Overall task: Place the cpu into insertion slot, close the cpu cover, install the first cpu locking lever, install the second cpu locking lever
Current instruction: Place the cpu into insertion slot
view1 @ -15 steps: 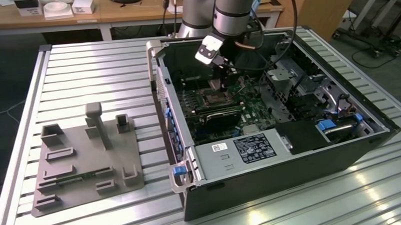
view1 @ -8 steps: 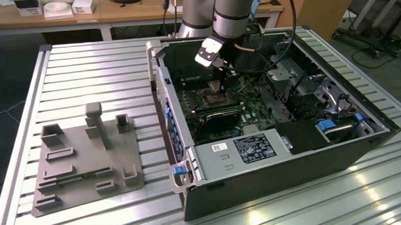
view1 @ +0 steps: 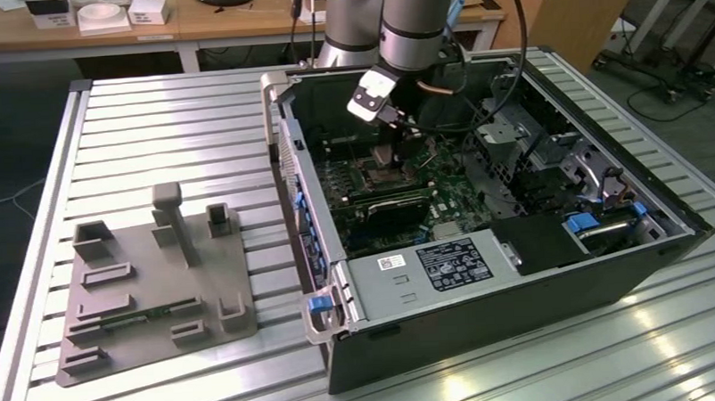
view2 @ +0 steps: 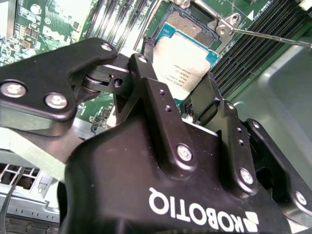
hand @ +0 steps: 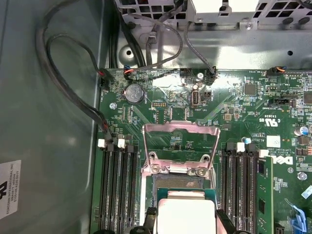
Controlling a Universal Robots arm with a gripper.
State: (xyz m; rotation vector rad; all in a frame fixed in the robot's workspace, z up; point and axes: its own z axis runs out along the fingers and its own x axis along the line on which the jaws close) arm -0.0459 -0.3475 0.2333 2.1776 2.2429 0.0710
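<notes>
Inside the open computer case [view1: 490, 249], toward the desk's [view1: 152, 127] far edge at the exterior view's top, your gripper [view1: 386, 159] is hanging over the green motherboard [view1: 453, 197]. In the second wrist view, its fingers [view2: 153, 87] are clamping the cpu [view2: 187, 58] partly over the insertion slot [view2: 192, 24]. In the first wrist view, the cpu cover [hand: 180, 127] is standing open beyond it.

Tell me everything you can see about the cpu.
The cpu is a small flat square chip with a silvery-grey metal top bearing dark print and a thin green edge. The tool grips two opposite sides, holding it over the dark insertion slot, whose pin field shows beyond it. The cpu cover stands open behind.
</notes>
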